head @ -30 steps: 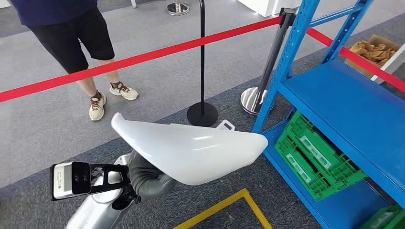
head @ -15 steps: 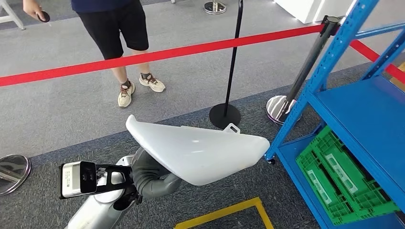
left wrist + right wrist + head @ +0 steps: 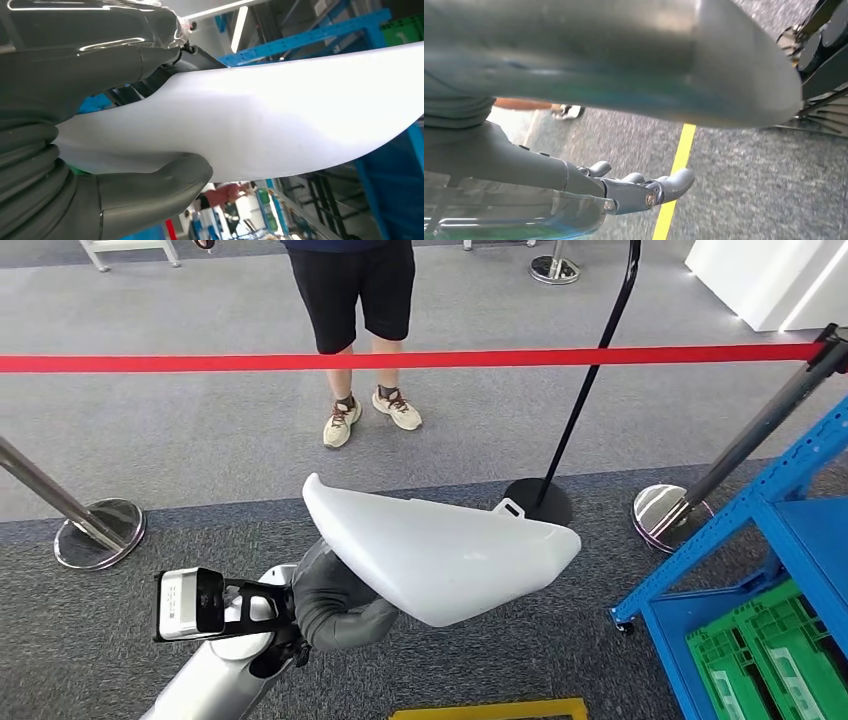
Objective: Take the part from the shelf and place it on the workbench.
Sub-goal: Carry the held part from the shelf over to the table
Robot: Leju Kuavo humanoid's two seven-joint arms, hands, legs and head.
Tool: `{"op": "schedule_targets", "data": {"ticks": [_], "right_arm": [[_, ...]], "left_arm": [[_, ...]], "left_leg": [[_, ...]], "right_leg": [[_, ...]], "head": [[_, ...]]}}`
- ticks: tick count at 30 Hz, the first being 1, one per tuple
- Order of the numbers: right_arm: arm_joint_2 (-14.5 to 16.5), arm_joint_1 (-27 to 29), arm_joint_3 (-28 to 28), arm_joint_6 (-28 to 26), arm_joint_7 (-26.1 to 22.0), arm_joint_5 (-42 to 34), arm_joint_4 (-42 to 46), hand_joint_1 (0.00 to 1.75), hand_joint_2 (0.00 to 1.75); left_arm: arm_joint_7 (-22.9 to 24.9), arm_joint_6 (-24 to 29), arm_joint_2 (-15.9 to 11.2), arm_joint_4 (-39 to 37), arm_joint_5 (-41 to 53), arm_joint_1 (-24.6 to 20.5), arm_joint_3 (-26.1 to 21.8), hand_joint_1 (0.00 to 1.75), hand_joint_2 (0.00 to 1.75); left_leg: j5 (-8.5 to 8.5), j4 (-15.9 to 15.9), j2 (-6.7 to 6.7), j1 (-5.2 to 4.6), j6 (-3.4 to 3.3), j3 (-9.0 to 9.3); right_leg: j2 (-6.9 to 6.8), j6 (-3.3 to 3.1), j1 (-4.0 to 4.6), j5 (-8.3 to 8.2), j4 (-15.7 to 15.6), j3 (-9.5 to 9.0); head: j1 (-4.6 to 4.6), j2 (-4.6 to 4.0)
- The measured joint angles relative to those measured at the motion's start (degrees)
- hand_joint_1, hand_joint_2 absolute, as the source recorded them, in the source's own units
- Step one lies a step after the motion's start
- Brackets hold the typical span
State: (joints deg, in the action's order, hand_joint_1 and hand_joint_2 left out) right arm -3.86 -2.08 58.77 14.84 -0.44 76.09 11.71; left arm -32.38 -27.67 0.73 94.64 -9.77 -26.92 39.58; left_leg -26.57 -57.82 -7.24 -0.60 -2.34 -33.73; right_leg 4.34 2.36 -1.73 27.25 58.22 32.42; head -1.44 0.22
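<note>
The part is a large white curved shell (image 3: 450, 555), held up over the grey carpet in the head view. My left hand (image 3: 335, 605) grips it from below at its near end, and most of the hand is hidden under the shell. In the left wrist view the thick grey thumb (image 3: 150, 195) presses one face of the white shell (image 3: 280, 115) and the darker fingers (image 3: 100, 45) lie against the other. My right hand (image 3: 624, 187) hangs over the carpet, fingers loosely bent and apart, with nothing in it.
A red belt barrier (image 3: 420, 360) runs across ahead between chrome-based posts (image 3: 100, 533) (image 3: 672, 512). A black pole stand (image 3: 540, 500) stands just beyond the part. A person (image 3: 360, 300) stands behind the belt. The blue shelf (image 3: 760, 540) with green crates (image 3: 770, 660) is at the right edge. A yellow floor line (image 3: 490, 708) lies close below.
The whole picture has slid right, so the camera has turned left; the shelf now sits at the right edge. The part stays held in my left hand in the same way.
</note>
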Motion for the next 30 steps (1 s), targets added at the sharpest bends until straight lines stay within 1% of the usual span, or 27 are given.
{"op": "schedule_targets", "data": {"ticks": [1,2,3,5,6,7,8,9,10,11,12,13,14,15,16,17,18,19,20,22,23,24,25,26,27,29,30], "right_arm": [[-0.1,0.0,0.0,0.0,0.6,0.2,0.0,0.00,0.00],[-0.3,0.0,0.0,-0.1,1.0,0.4,0.0,0.00,0.00],[-0.5,-0.1,0.0,-0.2,1.4,0.5,0.0,0.00,0.00],[-1.0,-0.2,0.0,-0.5,2.2,0.4,0.0,0.00,0.00],[-1.4,-0.1,0.0,-0.6,2.6,0.4,0.0,0.00,0.00],[-1.8,0.1,0.1,-0.7,2.9,0.4,0.0,0.00,0.00],[-2.3,0.2,0.1,-0.8,3.0,0.5,0.0,0.00,0.00],[-2.7,0.3,0.1,-0.9,3.1,0.6,0.0,0.00,0.00],[-3.1,0.4,0.1,-0.9,3.1,0.7,0.0,0.00,0.00],[-3.5,0.4,0.1,-1.0,3.1,0.8,0.1,0.00,0.00],[-3.9,0.3,0.1,-1.0,3.1,0.9,0.1,0.00,0.00],[-4.2,0.3,0.1,-1.0,3.1,1.0,0.1,0.00,0.00],[-4.5,0.2,0.1,-1.0,3.1,1.2,0.1,0.00,0.00],[-4.8,0.2,0.1,-1.0,3.1,1.2,0.1,0.00,0.00],[-5.0,0.1,0.1,-0.9,3.2,1.3,0.1,0.00,0.00],[-5.2,0.0,0.1,-0.9,3.2,1.4,0.1,0.00,0.00],[-5.3,-0.2,0.1,-0.9,3.2,1.5,0.1,0.00,0.00],[-5.4,-0.4,0.1,-0.9,3.2,1.5,0.1,0.00,0.00],[-5.4,-0.5,0.1,-0.9,3.2,1.6,0.2,0.00,0.00],[-5.5,-0.3,0.1,-0.9,2.9,1.7,0.2,0.00,0.00],[-5.6,-0.2,0.1,-0.9,2.7,1.7,0.2,0.00,0.00],[-5.7,0.0,0.1,-0.8,2.6,1.7,0.2,0.00,0.00],[-5.7,0.1,0.1,-0.8,2.4,1.7,0.2,0.00,0.00],[-5.7,0.1,0.1,-0.7,2.3,1.7,0.2,0.00,0.00],[-5.7,0.1,0.1,-0.7,2.3,1.7,0.2,0.00,0.00],[-5.8,0.0,0.1,-0.7,2.2,1.7,0.2,0.00,0.00],[-5.8,0.0,0.1,-0.7,2.2,1.7,0.2,0.00,0.00]], "left_arm": [[0.1,0.0,0.0,-0.1,0.0,-0.1,0.1,1.75,1.75],[0.3,0.0,-0.1,-0.1,-0.1,-0.1,0.2,1.75,1.75],[0.4,0.1,-0.2,-0.1,-0.2,-0.1,0.3,1.75,1.75],[0.5,0.1,-0.3,-0.1,-0.5,-0.3,0.4,1.75,1.75],[0.6,0.1,-0.3,-0.1,-0.7,-0.4,0.4,1.75,1.75],[0.6,0.1,-0.3,-0.2,-0.8,-0.5,0.5,1.75,1.75],[0.6,0.0,-0.3,-0.4,-0.9,-0.5,0.5,1.75,1.75],[0.6,0.0,-0.4,-0.6,-0.9,-0.4,0.5,1.75,1.75],[0.6,0.0,-0.5,-0.7,-0.9,-0.4,0.6,1.75,1.75],[0.6,-0.1,-0.5,-0.8,-0.9,-0.4,0.6,1.75,1.75],[0.7,-0.1,-0.6,-0.8,-1.0,-0.5,0.6,1.75,1.75],[0.7,-0.1,-0.6,-0.9,-1.0,-0.5,0.6,1.75,1.75],[0.7,-0.2,-0.6,-0.9,-1.1,-0.6,0.6,1.75,1.75],[0.7,-0.3,-0.5,-0.9,-1.3,-0.7,0.6,1.75,1.75],[0.7,-0.4,-0.5,-0.9,-1.4,-0.8,0.6,1.75,1.75],[0.7,-0.6,-0.5,-1.0,-1.5,-0.8,0.6,1.75,1.75],[0.7,-0.7,-0.4,-1.1,-1.6,-0.9,0.6,1.75,1.75],[0.7,-0.7,-0.4,-1.1,-1.6,-1.0,0.6,1.75,1.75],[0.7,-0.8,-0.2,-1.2,-1.6,-1.1,0.6,1.75,1.75],[0.7,-1.0,0.1,-1.5,-1.7,-1.3,0.6,1.75,1.75],[0.7,-1.1,0.3,-1.8,-1.7,-1.3,0.6,1.75,1.75],[0.7,-1.2,0.3,-2.1,-1.7,-1.2,0.7,1.75,1.75],[0.7,-1.2,0.3,-2.3,-1.7,-1.2,0.7,1.75,1.75],[0.7,-1.3,0.3,-2.5,-1.6,-1.2,0.8,1.75,1.75],[0.7,-1.3,0.4,-2.6,-1.6,-1.2,0.9,1.75,1.75],[0.7,-1.3,0.4,-2.7,-1.7,-1.2,1.0,1.75,1.75],[0.8,-1.3,0.5,-2.7,-1.7,-1.3,1.0,1.75,1.75]], "left_leg": [[0.05,0.0,-0.63,0.13,0.39,-0.17],[0.13,0.1,-1.17,0.32,0.77,-0.41],[0.00,0.0,-0.73,0.35,1.09,-0.64],[-1.74,-2.9,2.47,0.23,1.64,-2.20],[-3.38,-6.0,4.55,0.20,1.84,-3.69],[-5.13,-9.7,5.85,0.25,2.03,-5.64],[-6.45,-13.2,6.38,0.36,2.17,-7.51],[-6.95,-15.5,6.60,0.46,2.24,-8.77],[-6.38,-15.5,6.75,0.53,2.24,-8.90],[-4.92,-13.4,7.04,0.59,2.18,-7.79],[-3.03,-9.5,7.83,0.57,2.03,-5.69],[-1.64,-5.4,9.25,0.32,1.81,-3.43],[-0.75,-2.3,10.33,0.10,1.52,-1.57],[-0.47,-0.5,11.04,-0.15,1.22,-0.51],[-0.60,0.0,11.05,-0.40,0.91,-0.21],[-0.49,0.1,10.22,-0.44,0.60,-0.16],[-0.36,0.3,9.54,-0.32,0.27,-0.07],[-0.22,0.4,8.90,-0.14,-0.06,0.07],[-0.06,0.6,8.28,0.07,-0.36,0.23],[0.09,0.7,6.89,0.27,-0.74,0.32],[0.10,0.7,6.06,0.25,-0.82,0.30],[0.10,0.7,5.17,0.24,-0.85,0.30],[0.10,0.7,4.30,0.27,-0.85,0.34],[0.08,0.6,3.43,0.33,-0.80,0.42],[0.01,0.5,2.58,0.44,-0.67,0.51],[-0.24,0.0,0.93,0.58,-0.11,0.38],[-0.30,-0.2,0.20,0.62,0.28,0.13]], "right_leg": [[-0.05,-0.14,0.14,0.20,-0.2,-0.25],[-0.68,-0.44,0.26,0.12,-0.3,-0.39],[-1.36,-0.77,0.29,0.02,-0.4,-0.57],[-2.85,-1.43,0.24,-0.11,-0.7,-0.81],[-3.67,-1.64,0.30,-0.07,-0.7,-0.85],[-4.52,-1.79,0.37,0.02,-0.7,-0.85],[-5.42,-1.84,0.42,0.08,-0.7,-0.85],[-6.32,-1.87,0.45,0.16,-0.7,-0.85],[-7.17,-1.84,0.46,0.23,-0.7,-0.88],[-7.97,-1.78,0.47,0.33,-0.7,-0.99],[-8.69,-1.66,0.48,0.47,-0.7,-1.18],[-9.33,-1.44,0.58,0.65,-0.7,-1.41],[-9.89,-1.17,0.67,0.85,-0.7,-1.63],[-10.42,-0.87,0.74,1.04,-0.7,-1.83],[-10.98,-0.56,0.77,1.18,-0.7,-2.04],[-11.60,-0.27,0.71,1.27,-0.8,-2.31],[-11.73,0.06,0.59,1.46,-0.8,-2.49],[-10.79,0.36,0.47,1.91,-0.4,-2.47],[-9.24,0.60,0.39,2.89,1.1,-1.91],[-5.67,0.87,0.30,6.32,8.2,1.46],[-4.92,0.93,0.30,7.94,12.5,3.72],[-4.63,0.96,0.30,8.76,15.8,5.60],[-4.53,0.95,0.27,8.39,16.8,6.48],[-4.40,0.92,0.18,6.85,15.3,6.12],[-3.87,0.96,0.02,4.53,11.6,4.67],[-1.14,1.14,-0.47,1.23,3.4,1.18],[-0.06,1.12,-0.59,0.63,1.1,0.15]], "head": [[-0.01,0.00],[-0.01,0.00],[-0.02,0.00],[-0.33,0.00],[-0.46,0.00],[-0.62,0.00],[-0.62,0.00],[-0.62,0.00],[-0.63,0.00],[-0.62,0.00],[-0.63,0.00],[-0.62,0.00],[-0.57,0.00],[-0.55,0.00],[-0.52,0.00],[-0.51,0.00],[-0.53,0.00],[-0.48,0.00],[-0.37,0.00],[-0.07,0.00],[0.01,0.00],[0.05,0.00],[0.05,0.00],[0.03,0.00],[0.04,0.00],[0.06,0.00],[0.07,0.00]]}}
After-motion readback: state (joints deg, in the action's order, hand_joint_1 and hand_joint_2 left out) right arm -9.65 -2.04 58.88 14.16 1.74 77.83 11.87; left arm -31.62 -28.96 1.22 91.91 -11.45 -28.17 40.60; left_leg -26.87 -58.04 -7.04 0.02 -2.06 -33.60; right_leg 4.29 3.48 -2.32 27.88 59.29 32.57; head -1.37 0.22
